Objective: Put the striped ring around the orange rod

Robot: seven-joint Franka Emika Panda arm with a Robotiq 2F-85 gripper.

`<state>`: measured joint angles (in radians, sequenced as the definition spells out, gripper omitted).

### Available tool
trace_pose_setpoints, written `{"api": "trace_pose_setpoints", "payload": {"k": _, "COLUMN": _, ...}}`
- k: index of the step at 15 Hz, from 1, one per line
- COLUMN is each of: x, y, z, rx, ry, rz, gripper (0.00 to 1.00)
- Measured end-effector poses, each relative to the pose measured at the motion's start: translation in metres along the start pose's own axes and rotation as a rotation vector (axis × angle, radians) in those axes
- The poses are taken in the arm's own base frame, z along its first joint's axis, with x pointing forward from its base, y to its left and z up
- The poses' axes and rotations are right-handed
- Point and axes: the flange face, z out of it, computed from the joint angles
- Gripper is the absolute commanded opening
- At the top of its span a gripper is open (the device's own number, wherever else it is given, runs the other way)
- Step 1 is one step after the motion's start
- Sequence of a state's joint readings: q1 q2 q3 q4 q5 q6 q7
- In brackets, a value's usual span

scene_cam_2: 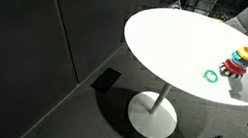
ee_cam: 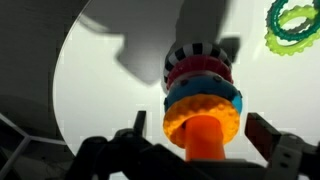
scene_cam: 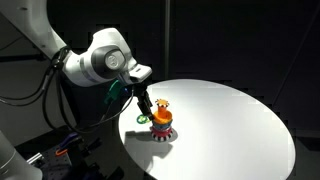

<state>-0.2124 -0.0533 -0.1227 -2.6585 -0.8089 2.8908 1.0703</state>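
**While the gripper [ee_cam: 200,128] hangs open: ring stack on a round white table [scene_cam: 240,120]**

As the wrist view shows them, the items are these.

1. Striped ring [ee_cam: 192,50]. It lies at the foot of the ring stack, directly under a red ring [ee_cam: 195,70]. Dark and white stripes show along its far edge. The rings above hide its centre, so whether the rod passes through it cannot be told.

2. Orange rod [ee_cam: 203,142]. It stands upright, rising from the top of the stack, with its rounded end towards the wrist camera.

3. Stack, base to top: the striped ring, the red ring, a blue ring [ee_cam: 205,92], then an orange ring [ee_cam: 178,118] with a knobbly rim. The stack stands on the table near its edge.

4. Gripper. Its two dark fingers [ee_cam: 135,128] are spread wide, one on each side of the rod. Neither touches the rod, and nothing is held. The fingers hang just above the stack.

5. Green ring [scene_cam_2: 210,75]. It overlaps a lime-green ring with a toothed rim and lies flat on the table near the stack, apart from it. It appears in both exterior views.

6. Table. It has a white round top on a single pedestal with a disc foot [scene_cam_2: 152,116], standing on a dark floor.

7. Arm [scene_cam: 100,60]. It has white casing and reaches in over the table's edge.
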Motion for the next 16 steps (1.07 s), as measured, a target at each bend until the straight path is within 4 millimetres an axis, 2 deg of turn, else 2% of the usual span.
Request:
{"api": "trace_pose_setpoints", "payload": {"k": 7, "x": 0.004, "y": -0.003, "z": -0.003, "rx": 0.073, "ry": -0.099, "rz": -0.020, "gripper": 1.00}}
{"api": "trace_pose_setpoints", "payload": {"k": 16, "x": 0.030, "y": 0.004, "z": -0.038, "rx": 0.097, "ry": -0.146, "rz": -0.036, "gripper": 1.00}}
